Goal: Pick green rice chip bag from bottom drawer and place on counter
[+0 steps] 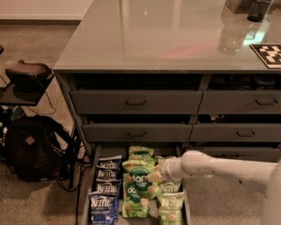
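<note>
The bottom drawer (87,193) is pulled open at the foot of the cabinet and holds rows of snack bags. My gripper (153,176) reaches in from the right on a white arm, over the middle row. It is shut on the right edge of a green rice chip bag (137,179), which is bright green with a dark circle and white lettering. The bag sits tilted, a little above the other bags. A second bag of the same kind (133,198) lies below it in the drawer. The counter (158,35) is the glossy grey top above the drawers.
Blue Kettle bags (104,190) fill the drawer's left row and paler green bags (170,205) the right. Shut drawer fronts with bar handles (136,102) are above. A black backpack (30,147) and cables are on the floor at left. A checkered board (268,53) and a dark cup (258,9) are on the counter.
</note>
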